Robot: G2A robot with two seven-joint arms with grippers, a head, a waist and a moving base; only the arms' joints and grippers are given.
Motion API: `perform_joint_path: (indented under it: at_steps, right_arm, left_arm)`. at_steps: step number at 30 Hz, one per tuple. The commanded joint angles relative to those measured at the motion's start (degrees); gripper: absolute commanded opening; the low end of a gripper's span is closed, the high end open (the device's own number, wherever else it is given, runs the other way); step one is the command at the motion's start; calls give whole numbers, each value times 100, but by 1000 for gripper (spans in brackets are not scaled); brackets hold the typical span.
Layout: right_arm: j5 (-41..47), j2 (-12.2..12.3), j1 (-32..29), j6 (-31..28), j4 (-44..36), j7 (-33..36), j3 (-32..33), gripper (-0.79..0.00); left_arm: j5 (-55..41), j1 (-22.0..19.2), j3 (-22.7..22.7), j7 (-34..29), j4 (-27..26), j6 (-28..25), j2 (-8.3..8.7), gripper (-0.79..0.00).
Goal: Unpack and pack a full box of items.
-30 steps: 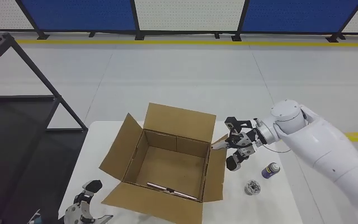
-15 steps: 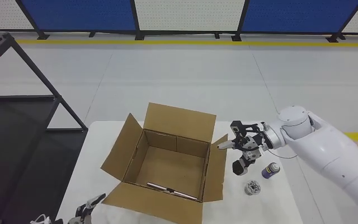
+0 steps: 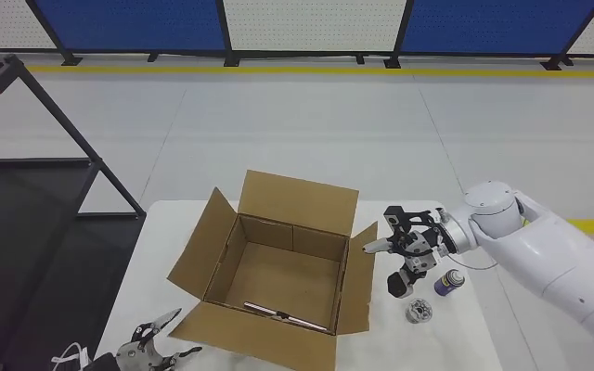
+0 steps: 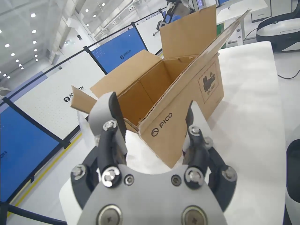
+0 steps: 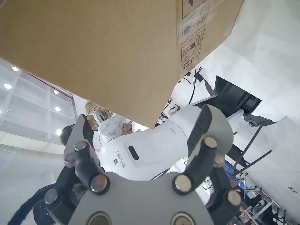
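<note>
Overhead camera looking down at table (image 3: 455,339), wrist cameras near, facing shared box (image 3: 278,278) from opposite sides

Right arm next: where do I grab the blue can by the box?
The can looks upright on the table, apart from the round metal piece. Probably pinch across its round body, coming down from above. The open right gripper is close by, between it and the box.

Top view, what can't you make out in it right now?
- Thin strip on the box floor: too small to identify.
- Round item beside the blue can: too small to identify.
- Left tool: its base is cut off by the picture's lower edge.
</note>
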Motion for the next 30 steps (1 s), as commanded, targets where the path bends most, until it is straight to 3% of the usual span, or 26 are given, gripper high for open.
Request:
perform_joint_path:
  at_steps: [1, 3, 4, 30]
  right_arm:
    - [15, 32, -3, 17, -45, -17, 0, 0]
    - [41, 61, -7, 29, -92, -29, 0, 0]
    - [45, 75, -9, 36, -111, -35, 0, 0]
    - [110, 134, -66, 7, -117, -7, 0, 0]
  left_arm:
    - [-6, -19, 20, -1, 13, -8, 5, -560]
    - [-27, -23, 35, 21, 13, -50, 11, -773]
    - [-50, -20, 40, 40, 11, -78, 14, -785]
    - [-627, 180, -7, 137, -400, -138, 43, -785]
